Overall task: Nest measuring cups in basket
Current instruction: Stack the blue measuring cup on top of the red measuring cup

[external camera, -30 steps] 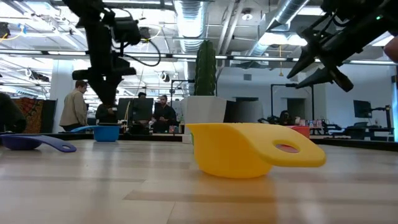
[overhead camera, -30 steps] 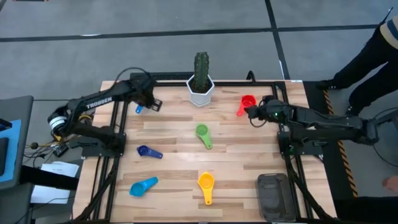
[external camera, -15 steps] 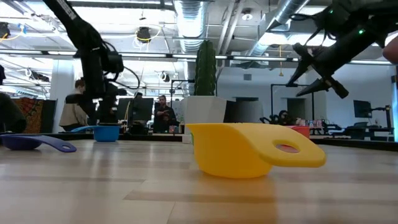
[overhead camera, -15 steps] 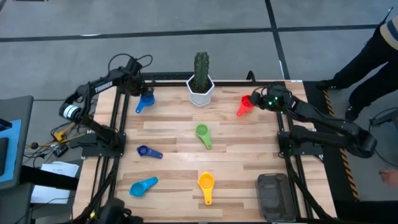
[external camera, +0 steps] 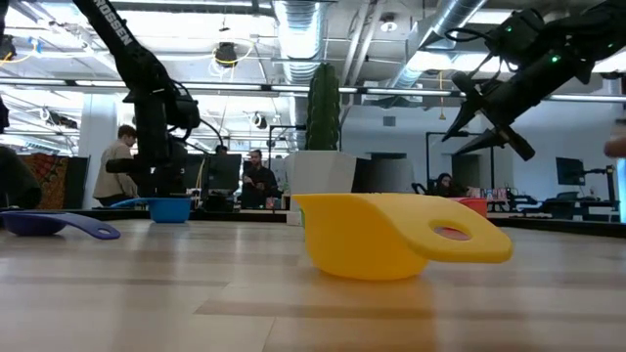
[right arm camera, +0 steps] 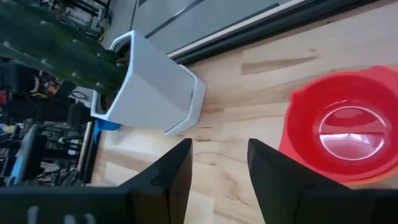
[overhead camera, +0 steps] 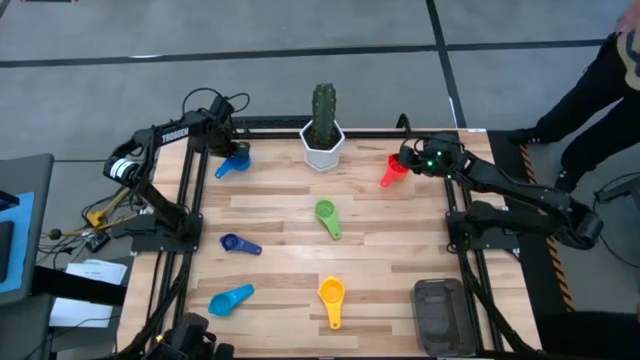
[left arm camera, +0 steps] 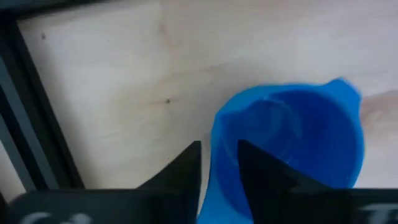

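A blue measuring cup (overhead camera: 234, 162) sits on its base at the table's far left, and my left gripper (overhead camera: 228, 150) is down on it, still a little open around its wall. A red cup (overhead camera: 395, 168) lies at the far right. My right gripper (overhead camera: 405, 159) hovers open just beside it and above the table, with the red cup (right arm camera: 348, 130) off to one side of its fingers. Green (overhead camera: 326, 216), dark blue (overhead camera: 238, 244), light blue (overhead camera: 230, 298) and yellow (overhead camera: 332, 296) cups lie on the table. The dark grey basket (overhead camera: 440, 312) stands at the near right. My left gripper (left arm camera: 217, 144) has the blue cup's bowl wall (left arm camera: 222, 158) between its two fingers, one finger inside the bowl and one outside. The fingers come from above, pointing steeply down. The cup stands upright with its base (external camera: 168, 217) on the table.
A white hexagonal pot with a cactus (overhead camera: 323, 140) stands at the far middle, between the two grippers. A black frame (overhead camera: 185, 200) runs along the table's sides. A person (overhead camera: 600, 80) stands beyond the far right corner.
My left gripper has swung toward the table's far left corner and come down onto the blue cup, which stays on the table. My right gripper has moved toward the far edge, up beside the red cup, still above the table.
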Robot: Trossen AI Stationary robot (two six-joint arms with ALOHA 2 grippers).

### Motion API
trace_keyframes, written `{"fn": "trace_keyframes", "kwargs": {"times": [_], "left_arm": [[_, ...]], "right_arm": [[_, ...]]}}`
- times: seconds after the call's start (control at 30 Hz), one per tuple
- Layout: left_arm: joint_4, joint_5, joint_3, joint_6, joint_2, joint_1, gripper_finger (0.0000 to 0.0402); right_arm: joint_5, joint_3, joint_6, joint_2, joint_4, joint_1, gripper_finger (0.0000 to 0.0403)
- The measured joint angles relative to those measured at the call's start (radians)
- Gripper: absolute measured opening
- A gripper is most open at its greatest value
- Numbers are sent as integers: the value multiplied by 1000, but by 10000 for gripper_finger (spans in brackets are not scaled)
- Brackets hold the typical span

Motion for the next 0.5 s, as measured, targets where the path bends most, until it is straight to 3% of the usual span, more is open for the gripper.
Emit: {"fn": "trace_keyframes", "kwargs": {"times": [0.17, 0.5], "left_arm": [[-8, 0, 0, 4, 0, -5, 14], [-86, 1, 1, -52, -82, -74, 4]], "right_arm": [[-18, 0, -2, 0, 3, 0, 169], [-44, 0, -2, -1, 12, 57, 153]]}}
